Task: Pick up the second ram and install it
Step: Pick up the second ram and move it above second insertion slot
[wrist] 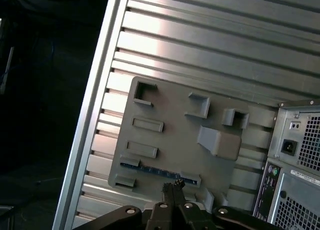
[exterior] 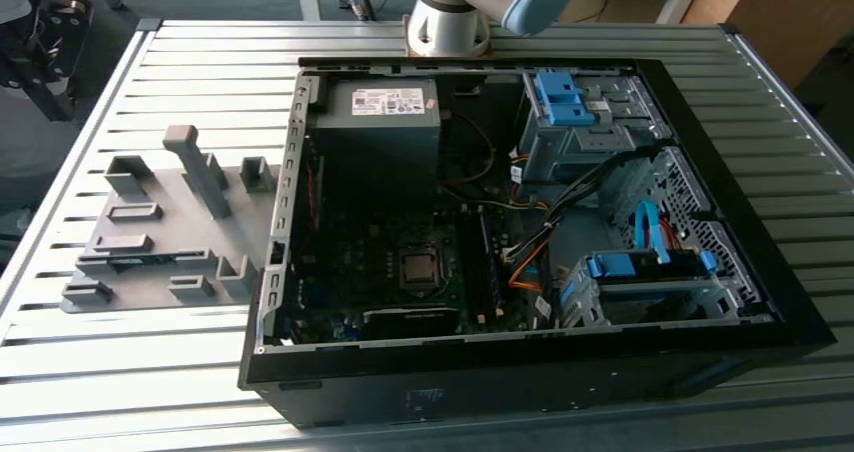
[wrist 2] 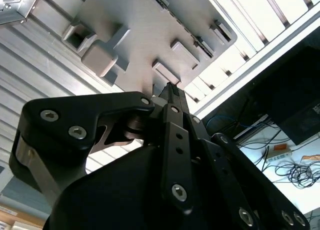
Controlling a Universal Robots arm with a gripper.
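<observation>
Starting at the exterior view's left, you have the grey holder plate [exterior: 174, 242] lying flat on the slatted aluminium table [exterior: 240, 42], with its blocks and one tall post standing up from it. The second ram [exterior: 131, 261] is seated in that plate, a thin blue strip lying along the plate's edge nearest the exterior view's camera, held between small grey blocks. In the first wrist view the same stick [wrist: 152, 168] runs along the plate's [wrist: 170, 125] edge.

Your gripper [wrist: 173, 186] is above the plate, pointing down at it. Its tips sit just beside the ram's strip in that picture, but they are not touching it. In the second wrist view the gripper [wrist 2: 170, 89] shows from behind its black linkage, aimed at the plate [wrist 2: 140, 35] with clear air between them. The jaws are drawn together at the tips, with nothing between them.

Moving right, the open computer case [exterior: 801, 302] lies on its side just beside the plate, with the power supply [exterior: 380, 122] and motherboard [exterior: 387, 242] exposed. Bright blue drive-bay latches [exterior: 561, 97] stand on the case's right side.

The arm's base [exterior: 447, 27] stands at the table's far edge, behind the case.
</observation>
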